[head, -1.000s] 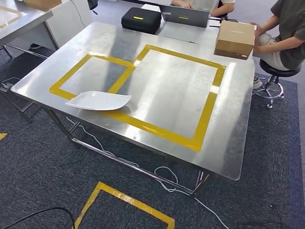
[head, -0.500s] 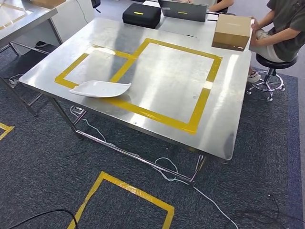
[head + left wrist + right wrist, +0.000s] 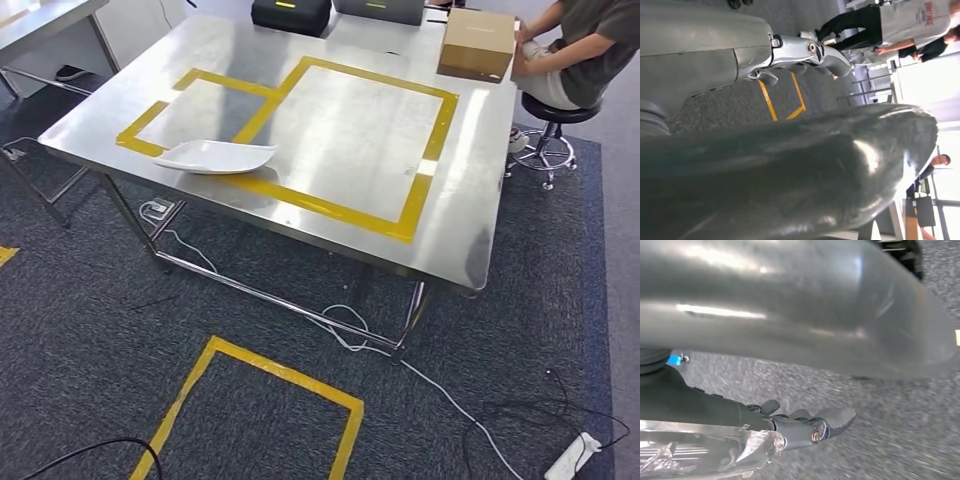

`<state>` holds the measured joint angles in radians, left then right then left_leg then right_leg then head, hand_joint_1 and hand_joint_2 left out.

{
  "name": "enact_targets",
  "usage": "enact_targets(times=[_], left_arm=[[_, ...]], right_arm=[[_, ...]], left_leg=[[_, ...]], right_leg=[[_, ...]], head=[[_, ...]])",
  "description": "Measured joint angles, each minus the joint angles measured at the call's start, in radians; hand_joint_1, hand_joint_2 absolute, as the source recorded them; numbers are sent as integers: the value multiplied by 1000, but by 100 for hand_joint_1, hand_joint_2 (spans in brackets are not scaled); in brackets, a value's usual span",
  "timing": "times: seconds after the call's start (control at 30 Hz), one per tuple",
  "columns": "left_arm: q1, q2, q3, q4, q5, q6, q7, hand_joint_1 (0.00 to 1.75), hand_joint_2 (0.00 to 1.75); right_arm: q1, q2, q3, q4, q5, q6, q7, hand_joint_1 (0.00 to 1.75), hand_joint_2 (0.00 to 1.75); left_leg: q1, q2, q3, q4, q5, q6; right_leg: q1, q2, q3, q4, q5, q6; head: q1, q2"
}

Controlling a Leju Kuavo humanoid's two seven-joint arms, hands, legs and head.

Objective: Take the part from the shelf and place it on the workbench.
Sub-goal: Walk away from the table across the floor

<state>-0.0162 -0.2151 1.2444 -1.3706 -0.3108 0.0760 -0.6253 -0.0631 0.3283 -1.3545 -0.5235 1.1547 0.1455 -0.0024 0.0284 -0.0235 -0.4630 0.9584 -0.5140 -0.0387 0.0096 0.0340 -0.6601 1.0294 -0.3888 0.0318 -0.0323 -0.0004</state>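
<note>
Part (image 3: 215, 156), white thin curved shell, lies at table's (image 3: 483, 150) 9 o'clock edge on yellow tape, probably light, stiffish, slippery, best gripped by rim; left robot hand (image 3: 806, 52) and right robot hand (image 3: 810, 427) grip: cannot tell.

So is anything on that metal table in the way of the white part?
Nothing visible is. The white part already lies on the workbench, across the yellow tape near the front edge; the cardboard box and black case sit far back, apart from it.

part (image 3: 215, 157) on workbench (image 3: 483, 215) front-left | box (image 3: 478, 44) far-right corner
</note>
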Motion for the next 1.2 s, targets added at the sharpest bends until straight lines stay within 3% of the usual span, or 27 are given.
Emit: enact_targets(times=[0.07, 0.13, 0.17, 0.2, 0.27, 0.33, 0.4, 0.47, 0.53, 0.6, 0.63, 0.67, 0.7, 0.73, 0.77, 0.8, 0.83, 0.9, 0.97, 1.03, 1.1, 1.17, 1.2], left_arm=[[0, -1, 0, -2, 0, 0, 0, 0, 0], [1, -2, 0, -3, -1, 0, 0, 0, 0], [1, -2, 0, -4, -1, 0, 0, 0, 0], [1, -3, 0, -5, -1, 0, 0, 0, 0], [0, -5, 0, -10, -2, 0, 0, 0, 0], [0, -10, 0, -15, 0, -1, 3, 0, 0], [0, -15, 0, -16, 2, -2, 8, 0, 0], [-2, -18, 0, -19, 2, -4, 11, 0, 0], [-3, -20, 0, -23, 5, -11, 13, 0, 0], [-1, -19, 1, -24, 11, -16, 16, 0, 0], [1, -18, 1, -24, 14, -18, 17, 0, 0], [2, -18, 2, -24, 15, -18, 18, 0, 0], [2, -18, 2, -23, 16, -17, 18, 0, 0], [2, -18, 2, -22, 14, -17, 18, 0, 0], [2, -17, 2, -22, 12, -17, 19, 0, 0], [2, -17, 2, -21, 9, -17, 19, 0, 0], [3, -17, 2, -22, 7, -17, 21, 0, 0], [4, -19, 3, -23, 5, -15, 27, 0, 0], [4, -20, 2, -23, 3, -14, 32, 0, 0], [2, -21, 2, -25, 3, -14, 34, 0, 0], [4, -21, 3, -28, 3, -13, 36, 0, 0], [7, -21, 4, -29, 4, -12, 38, 0, 0], [7, -22, 4, -29, 4, -12, 38, 0, 0]], right_arm=[[4, -1, 0, 0, -3, 1, 0, 0, 0], [5, -1, 0, 0, -5, 1, 1, 0, 0], [5, -1, 0, 0, -6, 2, 1, 0, 0], [6, -1, 0, 0, -8, 3, 1, 0, 0], [6, -1, 0, -2, -16, 5, 1, 0, 0], [5, -2, 2, -4, -26, 8, 0, 0, 0], [5, -2, 4, -7, -32, 9, 0, 0, 0], [9, -1, 5, -8, -36, 9, -1, 0, 0], [11, 1, 7, -8, -38, 10, -1, 0, 0], [9, 2, 9, -9, -42, 10, -2, 0, 0], [9, 2, 9, -9, -45, 10, -2, 0, 0], [9, 2, 9, -9, -49, 10, -1, 0, 0], [9, 2, 9, -9, -53, 9, 1, 0, 0], [9, 2, 10, -9, -56, 8, 3, 0, 0], [9, 2, 10, -8, -60, 7, 5, 0, 0], [9, 2, 10, -8, -64, 6, 6, 0, 0], [8, 2, 12, -7, -68, 4, 7, 0, 0], [9, 1, 17, -6, -73, 2, 6, 0, 0], [12, 0, 21, -5, -76, 1, 6, 0, 0], [15, -2, 24, -5, -81, 0, 5, 0, 0], [15, -2, 27, -5, -89, 1, 2, 0, 0], [15, -2, 28, -5, -95, 4, 0, 0, 0], [15, -2, 29, -5, -96, 5, 0, 0, 0]], left_leg=[[-2, 20, -8, 0, 8, 15], [-7, 39, -16, 1, 15, 24], [-11, 49, -18, 1, 17, 27], [-15, 59, -19, 1, 18, 29], [-23, 77, -16, 1, 18, 30], [-30, 94, -15, 2, 17, 29], [-34, 113, -19, 4, 17, 24], [-34, 129, -19, 5, 14, 17], [-33, 98, -32, 38, -14, 7], [-29, 48, -87, 146, -73, -4], [-26, 37, -122, 213, -101, -8], [-23, 33, -150, 263, -113, -13], [-19, 31, -162, 281, -105, -19], [-14, 30, -155, 263, -79, -25], [-7, 24, -132, 212, -40, -32], [2, 4, -103, 149, -8, -42], [9, -19, -77, 94, 11, -44], [15, -49, -59, 46, 14, -32], [11, -31, -64, 49, 14, -8], [10, -10, -65, 50, 19, 8], [7, 13, -67, 49, 22, 17], [5, 39, -69, 49, 23, 19], [4, 52, -69, 49, 23, 19]], right_leg=[[-2, -14, -39, 93, -60, 11], [-2, -24, -88, 229, -126, 17], [-2, -26, -97, 268, -139, 16], [-1, -27, -86, 269, -135, 12], [6, -41, -12, 161, -84, -6], [22, -88, 66, 32, -52, -31], [35, -113, 89, -17, -55, -44], [32, -91, 87, -30, -49, -45], [21, -69, 91, -45, -37, -49], [13, -46, 89, -52, -29, -52], [11, -34, 85, -53, -26, -52], [9, -20, 82, -52, -24, -51], [6, -6, 79, -50, -22, -48], [2, 8, 77, -47, -20, -44], [-3, 22, 74, -41, -19, -38], [-5, 36, 68, -32, -20, -29], [-7, 50, 58, -19, -22, -20], [-8, 74, 36, 0, -22, -4], [-12, 91, 22, 1, -14, 5], [-12, 54, 5, 28, -33, 13], [-10, -6, -38, 134, -98, 20], [-12, -26, -90, 260, -157, 24], [-12, -28, -97, 288, -164, 23]], head=[[4, 0], [5, 0], [6, 0], [6, 0], [6, 0], [5, 0], [4, 0], [4, 0], [2, 0], [-1, 0], [-1, 0], [-2, 0], [-1, 0], [-1, 0], [-1, 0], [-2, 0], [-4, 0], [-6, 0], [-6, 0], [0, 0], [8, 0], [10, 0], [10, 0]])
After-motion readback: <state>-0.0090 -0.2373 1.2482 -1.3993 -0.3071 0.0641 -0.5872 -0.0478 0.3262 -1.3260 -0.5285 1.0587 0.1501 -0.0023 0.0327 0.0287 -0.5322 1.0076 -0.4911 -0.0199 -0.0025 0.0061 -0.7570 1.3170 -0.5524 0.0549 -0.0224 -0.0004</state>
